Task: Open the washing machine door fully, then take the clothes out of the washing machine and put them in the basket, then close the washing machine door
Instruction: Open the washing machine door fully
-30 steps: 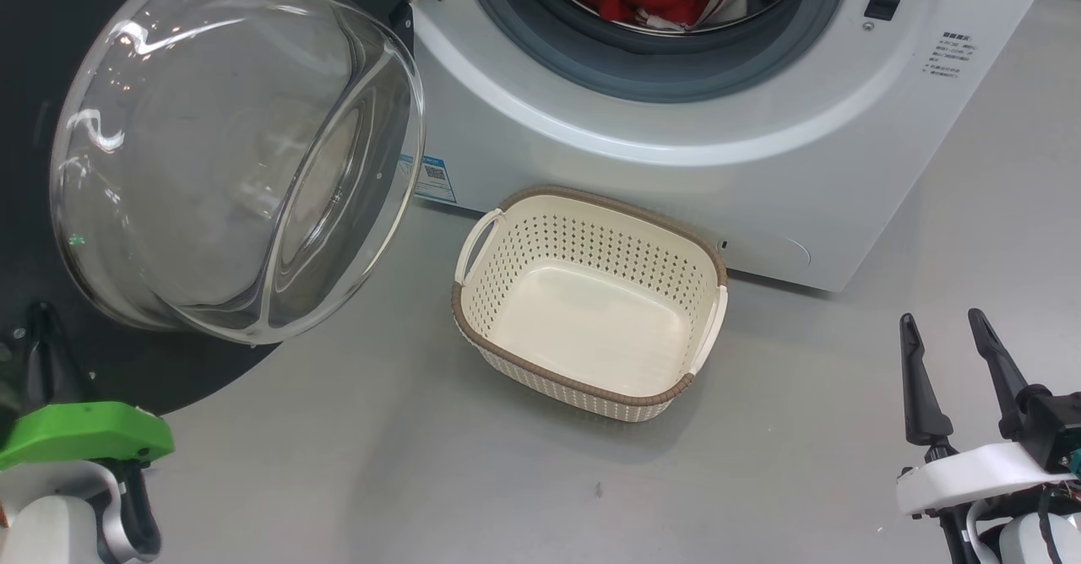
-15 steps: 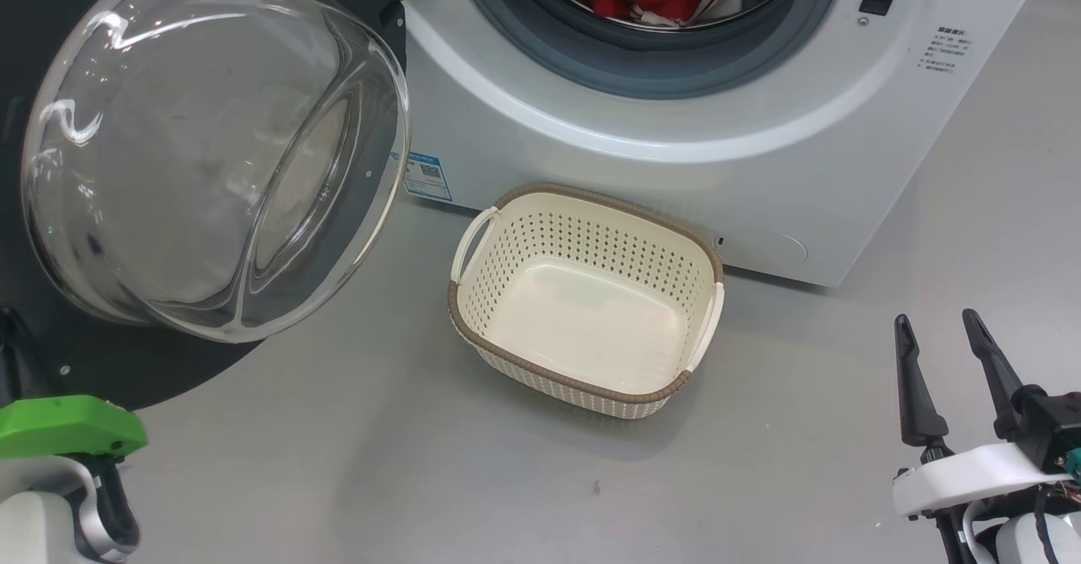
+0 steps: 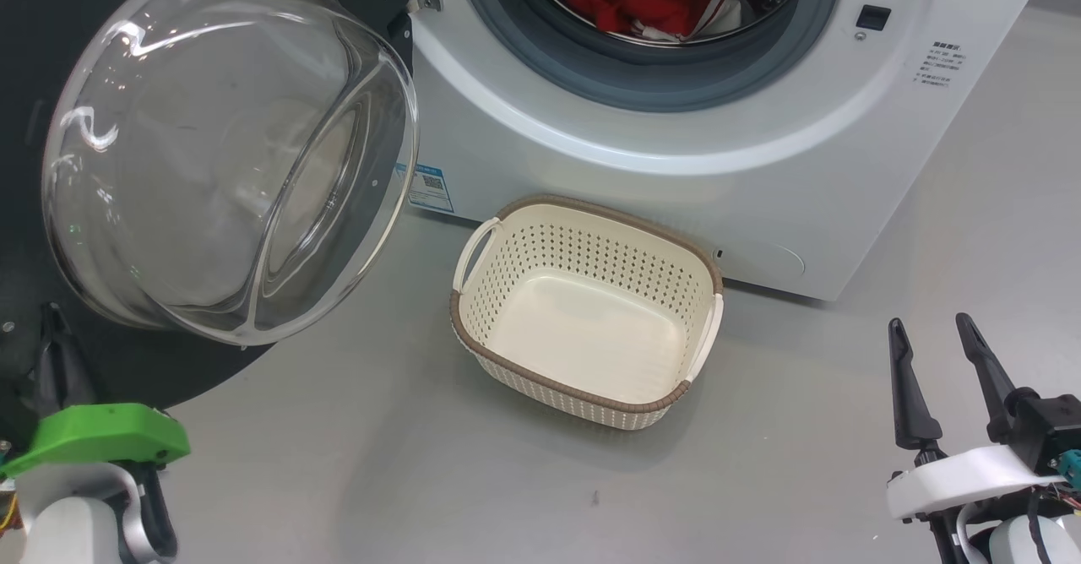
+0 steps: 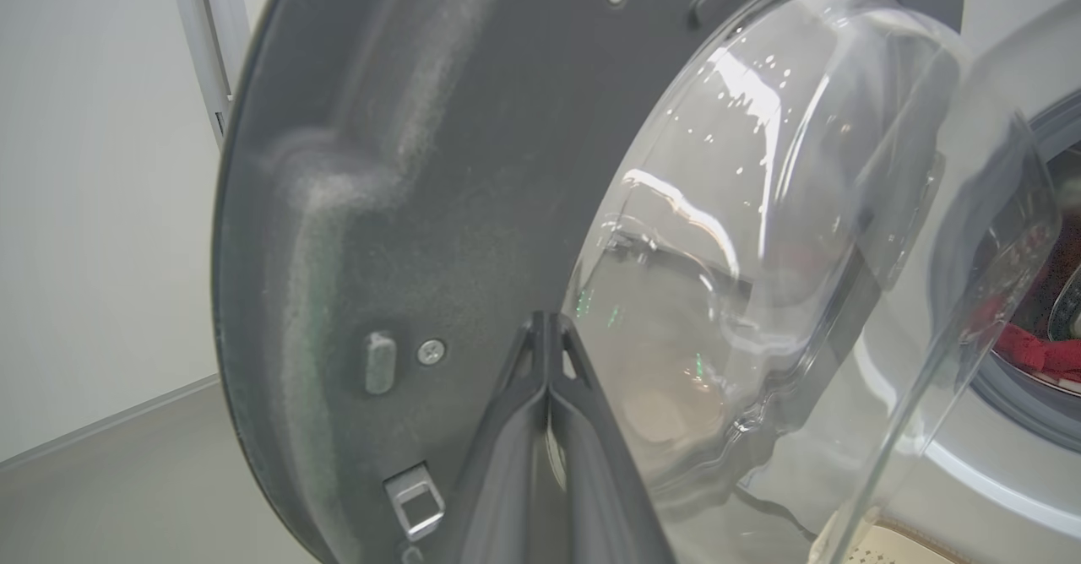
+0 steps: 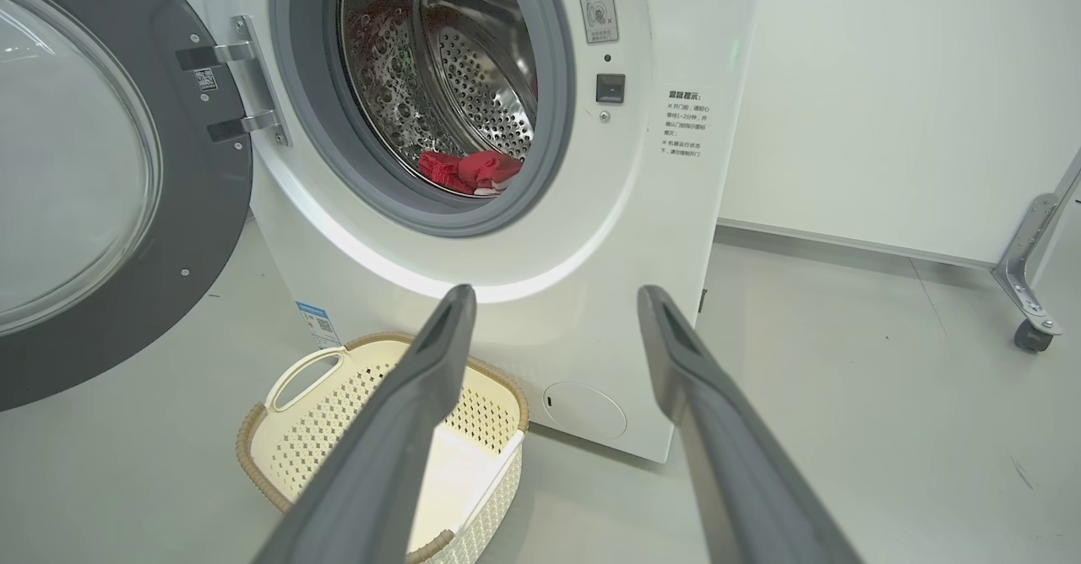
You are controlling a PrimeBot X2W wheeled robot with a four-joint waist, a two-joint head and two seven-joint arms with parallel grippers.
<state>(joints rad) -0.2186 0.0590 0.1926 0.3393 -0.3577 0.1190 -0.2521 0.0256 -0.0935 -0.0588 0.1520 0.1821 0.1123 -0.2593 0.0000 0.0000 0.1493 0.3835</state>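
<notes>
Head view, door: the large round glossy black washing machine door, with its bulging clear glass bowl, stands swung wide open at the left of the big white front-loading washing machine.
Head view, clothes: the bright red fabric clothes with white panels lie inside the drum, behind the grey rubber seal.
Head view, basket: the small cream perforated plastic basket with a brown woven-look rim sits on the grey floor just in front of the machine, below the drum opening, its cream bottom bare.
Head view, left gripper: the left gripper is at the lower left, its dark fingers pressed together with nothing between them, in front of the door's lower edge.
Head view, right gripper: the right gripper is at the lower right, fingers spread apart and empty, well apart from the basket.
Left wrist view, fingers: the two fingers meet at their tips and point at the door's dark grey inner face, just beside the glass bowl; whether they touch it cannot be told.
Left wrist view, latch: a small silver latch hook sits on the door left of the fingers.
Right wrist view, fingers: spread wide, gripping nothing, pointing at the machine's front, with the basket under the left finger.
Right wrist view, clothes: a red heap low in the perforated steel drum.
</notes>
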